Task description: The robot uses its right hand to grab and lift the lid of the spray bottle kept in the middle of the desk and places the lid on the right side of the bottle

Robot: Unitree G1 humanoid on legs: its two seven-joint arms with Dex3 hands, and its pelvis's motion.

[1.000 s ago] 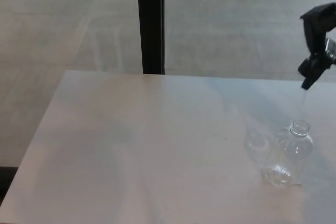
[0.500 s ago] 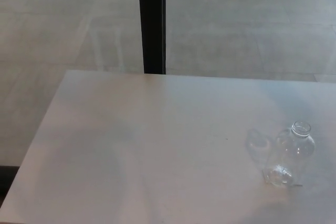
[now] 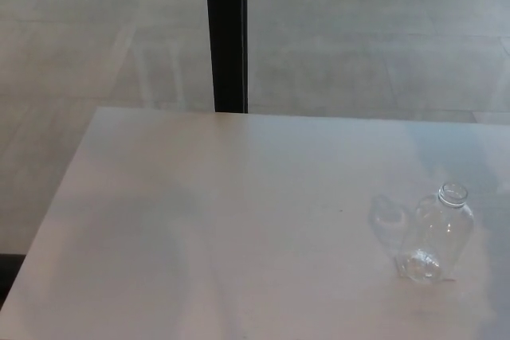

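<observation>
A clear plastic spray bottle (image 3: 437, 233) stands upright on the white desk (image 3: 239, 220), toward its right side. Its neck (image 3: 453, 193) is open, with no lid on it. The black spray lid is nowhere in the head view. Neither of my hands shows in the picture.
A black vertical post (image 3: 226, 33) rises behind the desk's far edge. Grey floor lies beyond the desk. The bottle casts a faint shadow (image 3: 388, 214) to its left. The desk's left edge runs diagonally down toward the lower left corner.
One second ago my right hand held the black spray lid with its tube above the bottle at the right edge. It has since left the picture with the lid. The bottle stays put.
</observation>
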